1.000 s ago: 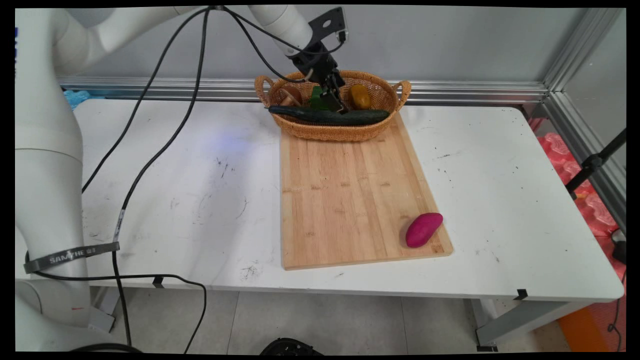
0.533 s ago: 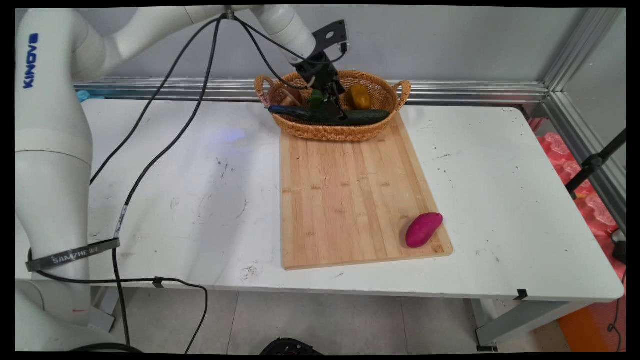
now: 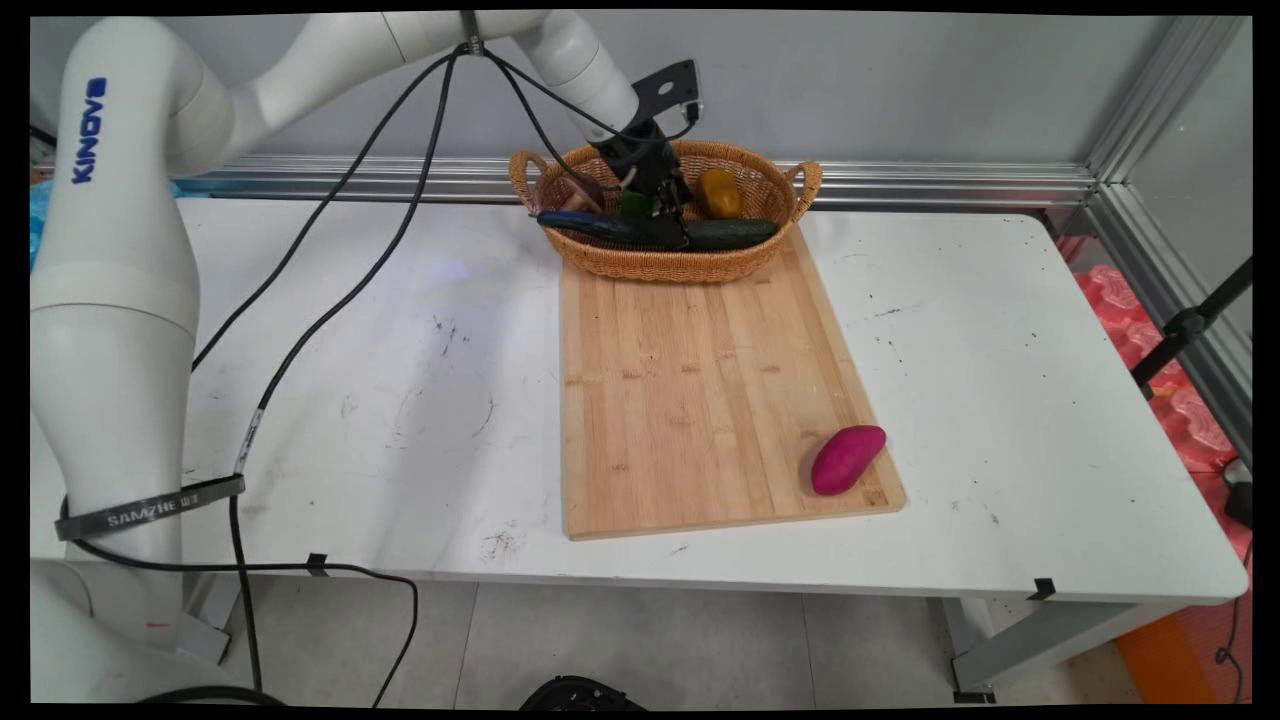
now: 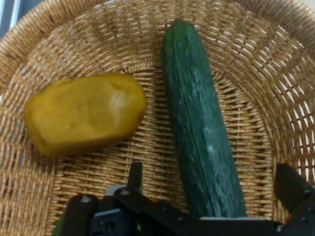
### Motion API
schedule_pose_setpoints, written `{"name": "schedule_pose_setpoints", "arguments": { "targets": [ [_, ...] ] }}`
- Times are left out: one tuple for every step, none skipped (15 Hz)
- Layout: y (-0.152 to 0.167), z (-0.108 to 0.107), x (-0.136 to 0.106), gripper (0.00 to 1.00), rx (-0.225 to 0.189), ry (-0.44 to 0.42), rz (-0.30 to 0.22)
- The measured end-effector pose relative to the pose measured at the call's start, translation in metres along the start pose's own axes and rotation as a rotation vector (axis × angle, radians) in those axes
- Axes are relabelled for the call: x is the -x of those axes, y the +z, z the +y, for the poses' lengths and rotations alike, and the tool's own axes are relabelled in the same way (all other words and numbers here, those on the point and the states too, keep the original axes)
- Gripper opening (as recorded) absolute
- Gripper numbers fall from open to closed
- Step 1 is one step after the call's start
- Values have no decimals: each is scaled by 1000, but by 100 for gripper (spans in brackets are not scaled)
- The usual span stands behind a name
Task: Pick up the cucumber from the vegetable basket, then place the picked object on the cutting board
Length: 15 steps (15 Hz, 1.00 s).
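The gripper (image 3: 668,222) hung spread open astride the cucumber (image 4: 199,123) in the basket (image 3: 690,265), a yellow potato (image 4: 86,113) just beside.

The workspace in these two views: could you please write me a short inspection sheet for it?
Surface: white table, scuffed; wooden board on it.
Things: wicker basket on the board's far end holds a cucumber, a yellow potato and more produce; purple sweet potato at the board's near right corner.
Clutter: nothing seen.
Gripper: gripper open, straddling the cucumber.
Cables: black cables hang from the arm.
Surroundings: grey wall, aluminium rails.
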<state>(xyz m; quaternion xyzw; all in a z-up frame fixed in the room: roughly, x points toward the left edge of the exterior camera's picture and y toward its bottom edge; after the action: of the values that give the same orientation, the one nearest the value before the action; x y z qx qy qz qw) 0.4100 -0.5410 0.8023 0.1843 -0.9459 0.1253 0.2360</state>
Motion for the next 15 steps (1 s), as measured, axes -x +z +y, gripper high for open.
{"name": "schedule_pose_setpoints", "arguments": {
  "targets": [
    [2,0,1,100,3,0,-1],
    [3,-1,1,100,4,0,-2],
    [5,-1,2,100,7,1,-3],
    [6,-1,3,100,9,2,-4],
    [7,-1,3,0,11,3,-5],
    [8,-2,3,0,12,4,-6],
    [9,-2,4,0,12,4,-6],
    [9,-3,4,0,13,5,-6],
    [9,-4,3,0,12,6,-5],
    [9,-4,3,0,13,7,-5],
    [9,-4,2,0,12,8,-5],
    [7,-5,1,0,11,10,-3],
    [6,-5,0,0,10,10,-1],
    [4,-5,-1,0,8,10,-1],
    [2,-5,-2,0,6,9,0]
  ]
}}
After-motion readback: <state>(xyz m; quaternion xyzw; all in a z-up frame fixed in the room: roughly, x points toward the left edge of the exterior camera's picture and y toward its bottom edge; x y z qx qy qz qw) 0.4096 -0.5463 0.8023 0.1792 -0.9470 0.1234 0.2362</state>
